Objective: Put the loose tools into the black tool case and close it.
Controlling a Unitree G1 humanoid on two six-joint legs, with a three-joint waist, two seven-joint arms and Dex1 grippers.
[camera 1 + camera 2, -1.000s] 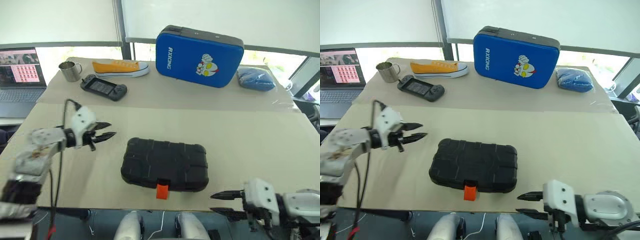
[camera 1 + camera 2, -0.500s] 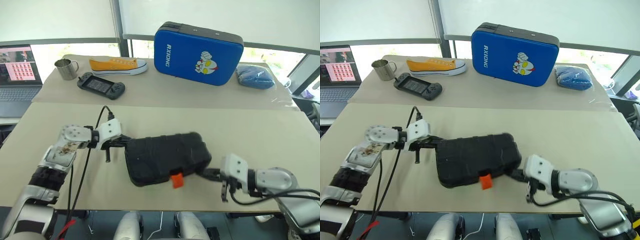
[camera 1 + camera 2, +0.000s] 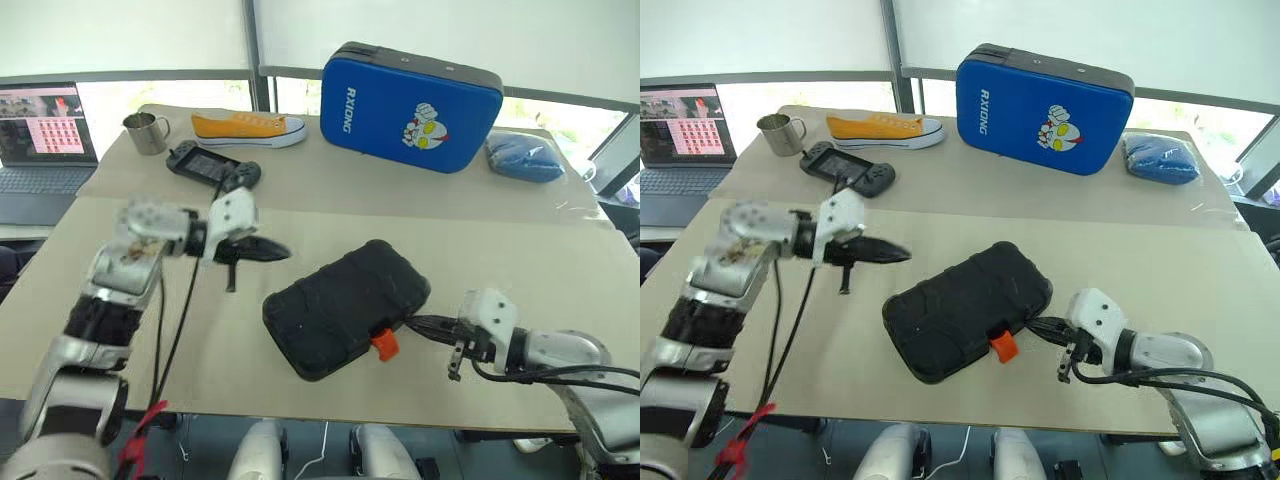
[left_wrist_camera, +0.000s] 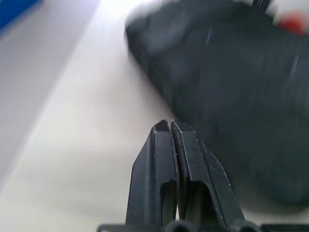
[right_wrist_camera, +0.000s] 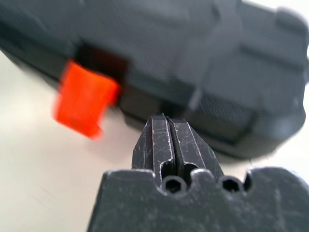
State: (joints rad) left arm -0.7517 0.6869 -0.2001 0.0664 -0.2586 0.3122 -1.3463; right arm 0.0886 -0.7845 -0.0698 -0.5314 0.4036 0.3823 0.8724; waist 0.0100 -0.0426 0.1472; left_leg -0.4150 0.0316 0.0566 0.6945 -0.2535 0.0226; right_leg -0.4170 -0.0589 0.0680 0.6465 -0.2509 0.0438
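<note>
The black tool case (image 3: pixel 345 305) lies shut and slantwise on the near table, its orange latch (image 3: pixel 381 345) facing the front edge. My left gripper (image 3: pixel 283 252) is shut and empty, hovering left of the case's far corner and clear of it; in the left wrist view its fingertips (image 4: pixel 164 126) press together with the case (image 4: pixel 241 96) beyond. My right gripper (image 3: pixel 415 322) is shut, its tips at the case's front edge right of the latch (image 5: pixel 84 99); I cannot tell whether they touch. The loose tools are out of view.
On the far table stand a big blue cartoon-printed case (image 3: pixel 410 65), a yellow shoe (image 3: pixel 248 128), a black game controller (image 3: pixel 212 166), a metal mug (image 3: pixel 145 133) and a blue cloth bundle (image 3: pixel 527 160). A laptop (image 3: pixel 45 135) sits far left. The table's front edge (image 3: pixel 330 400) runs just below the case.
Both grippers went from open to shut and closed in on the case's ends. The case swung from level to slantwise. The left gripper then rose and came off the case.
</note>
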